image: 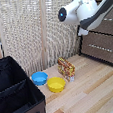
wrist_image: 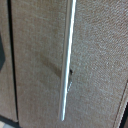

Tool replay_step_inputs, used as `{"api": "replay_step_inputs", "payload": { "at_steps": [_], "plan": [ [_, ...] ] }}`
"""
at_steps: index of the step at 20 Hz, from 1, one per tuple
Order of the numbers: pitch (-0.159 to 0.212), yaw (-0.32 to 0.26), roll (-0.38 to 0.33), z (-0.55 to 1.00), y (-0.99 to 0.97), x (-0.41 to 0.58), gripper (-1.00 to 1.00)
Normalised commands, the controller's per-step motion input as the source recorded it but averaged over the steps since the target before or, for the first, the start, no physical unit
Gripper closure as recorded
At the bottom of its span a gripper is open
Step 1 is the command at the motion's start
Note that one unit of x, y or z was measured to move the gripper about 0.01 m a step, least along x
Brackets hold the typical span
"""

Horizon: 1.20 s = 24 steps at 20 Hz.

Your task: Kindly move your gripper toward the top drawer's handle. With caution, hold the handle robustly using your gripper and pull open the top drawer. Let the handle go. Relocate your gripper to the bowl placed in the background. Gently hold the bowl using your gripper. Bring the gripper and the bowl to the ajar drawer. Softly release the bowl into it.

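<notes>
i'm facing the top drawer (wrist_image: 95, 65) head-on; its handle (wrist_image: 67, 60) runs as a long thin bar straight across my wrist view, dead ahead of the tool. i cannot tell whether the fingers are spread. the bowl (image: 39, 77) waits on the table (image: 91, 88).

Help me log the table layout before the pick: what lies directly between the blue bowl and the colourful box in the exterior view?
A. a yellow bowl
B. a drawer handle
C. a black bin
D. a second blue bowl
A: the yellow bowl sits on the wooden table, with the blue bowl to its left and the colourful box to its right.
</notes>
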Motion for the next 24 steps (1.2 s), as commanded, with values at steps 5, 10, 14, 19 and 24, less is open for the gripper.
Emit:
{"api": "replay_step_inputs", "payload": {
  "at_steps": [5,10,14,19,24],
  "plan": [
    [-0.021,0.149,-0.131,-0.07,-0.62,-0.174,-1.00],
    [-0.022,0.145,-0.110,-0.11,-0.66,-0.191,-1.00],
    [-0.001,0.115,-0.037,-0.10,-0.52,-0.091,1.00],
    [0.000,0.005,0.029,-0.03,-0.02,0.019,1.00],
    [0.000,0.006,0.000,0.00,0.00,0.000,1.00]
  ]
}}
